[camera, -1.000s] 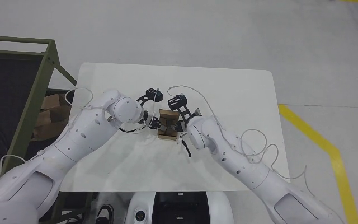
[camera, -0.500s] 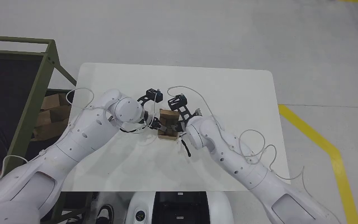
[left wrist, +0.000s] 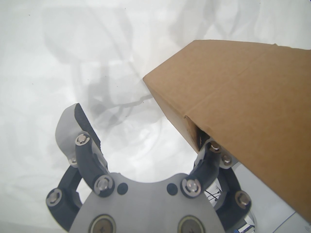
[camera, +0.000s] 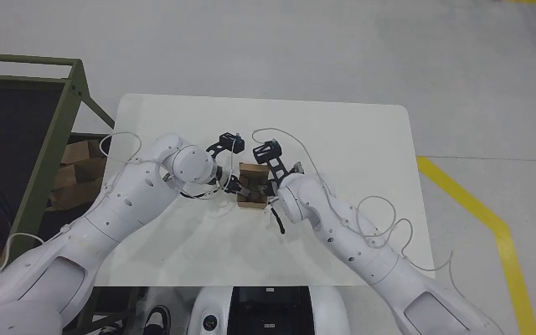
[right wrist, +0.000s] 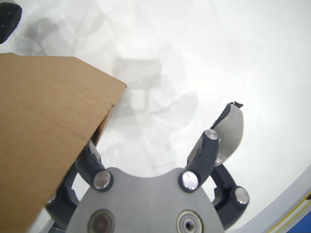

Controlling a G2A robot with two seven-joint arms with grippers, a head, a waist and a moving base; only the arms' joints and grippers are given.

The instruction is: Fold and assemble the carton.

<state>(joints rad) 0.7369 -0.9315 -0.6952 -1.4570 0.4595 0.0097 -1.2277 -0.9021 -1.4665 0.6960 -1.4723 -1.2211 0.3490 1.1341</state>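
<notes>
A small brown carton [camera: 250, 185] stands mid-table on the white table [camera: 352, 134], squeezed between my two grippers. My left gripper [camera: 229, 183] is at its left side and open. In the left wrist view one finger [left wrist: 81, 122] is free over the table, while the other is tucked under the carton [left wrist: 243, 107] edge. My right gripper [camera: 270, 188] is at the carton's right side, also open. Its outer finger [right wrist: 229, 124] is free and the inner one is hidden behind the carton [right wrist: 48, 103] wall. The left gripper's fingertip [right wrist: 7, 20] shows beyond the carton.
An olive-green frame [camera: 75, 84] with brown boxes [camera: 75, 167] stands off the table's left edge. A black cable hangs from my right arm just in front of the carton. Thin cables [camera: 285, 138] loop over the arms. A yellow floor line [camera: 469, 201] runs at the right.
</notes>
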